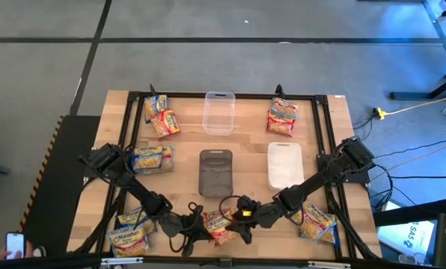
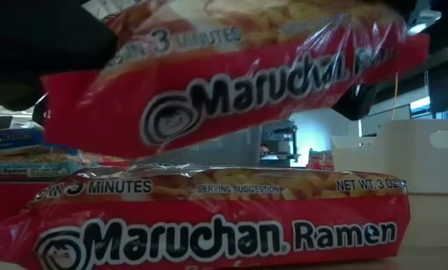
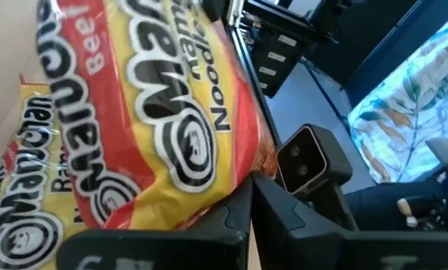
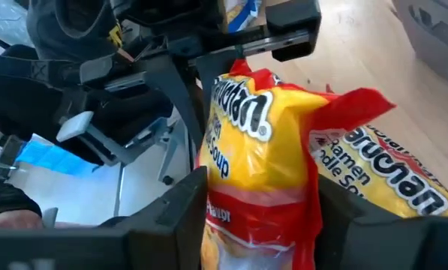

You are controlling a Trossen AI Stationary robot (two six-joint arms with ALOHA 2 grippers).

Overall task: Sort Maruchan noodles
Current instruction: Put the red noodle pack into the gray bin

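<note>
Red-labelled ramen packet (image 1: 221, 226) hangs just above a second packet (image 2: 208, 225) at the worktop's (image 1: 245, 127) near edge, left gripper (image 1: 200, 233) pinching its end with jaws pressed together, right gripper (image 4: 261, 217) straddling its other end, jaws spread.

Both grippers crowd the table's near edge, the left gripper (image 1: 196, 228) and right gripper (image 1: 246, 217) meeting over the red packets (image 1: 219, 226), blocking passage there. The grey container (image 1: 215, 172), white container (image 1: 285, 164) and clear container (image 1: 218, 113) fill the middle. Bare wood lies between these containers and the packet piles at the sides.
</note>
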